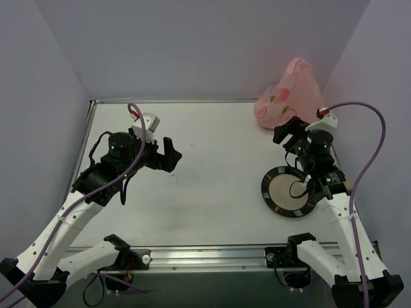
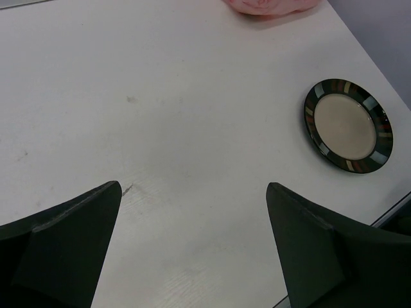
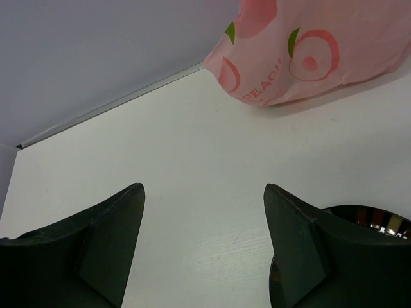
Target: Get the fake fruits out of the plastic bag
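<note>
The pink plastic bag (image 1: pixel 290 96) with peach prints stands bunched at the table's far right corner. It also shows at the top of the right wrist view (image 3: pixel 314 48) and as a sliver in the left wrist view (image 2: pixel 270 6). The fake fruits are hidden; none shows outside the bag. My right gripper (image 1: pixel 288 131) is open and empty, just in front of the bag, apart from it (image 3: pixel 203 187). My left gripper (image 1: pixel 172 155) is open and empty over the left-middle of the table (image 2: pixel 192 186).
A round black-rimmed plate (image 1: pixel 289 190) with a beige centre lies on the table under my right arm; it also shows in the left wrist view (image 2: pixel 347 125). Grey walls close in the table at the back and sides.
</note>
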Robot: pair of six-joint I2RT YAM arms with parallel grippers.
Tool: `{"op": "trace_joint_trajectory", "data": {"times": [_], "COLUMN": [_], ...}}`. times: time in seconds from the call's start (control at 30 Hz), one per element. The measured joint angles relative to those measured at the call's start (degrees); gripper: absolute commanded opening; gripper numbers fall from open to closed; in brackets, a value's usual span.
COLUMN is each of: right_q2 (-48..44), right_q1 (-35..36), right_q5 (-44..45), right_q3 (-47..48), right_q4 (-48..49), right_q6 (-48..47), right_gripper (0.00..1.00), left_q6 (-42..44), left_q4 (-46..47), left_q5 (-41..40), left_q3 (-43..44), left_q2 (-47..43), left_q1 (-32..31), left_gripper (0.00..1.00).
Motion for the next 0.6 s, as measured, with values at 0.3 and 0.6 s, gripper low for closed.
{"op": "trace_joint_trajectory", "data": {"times": [0.3,0.6], "right_q2": [13.3,32.2], "right_q1": [-0.1,-1.7], "right_q5": [11.3,17.6], "right_q3": [12.3,25.2], "right_q4": [0.6,2.1], "right_q6": [-2.8,-7.9], "right_gripper": [0.90,0.92], "left_q6": [0.9,1.2], "left_q4": [-0.7,-2.2], "left_q5": [-0.9,-4.2], "left_q3": [-1.0,-2.5], "left_q2": [-0.4,2.6], "left_q1": [0.0,-1.1], "left_gripper": [0.94,0.94]}}
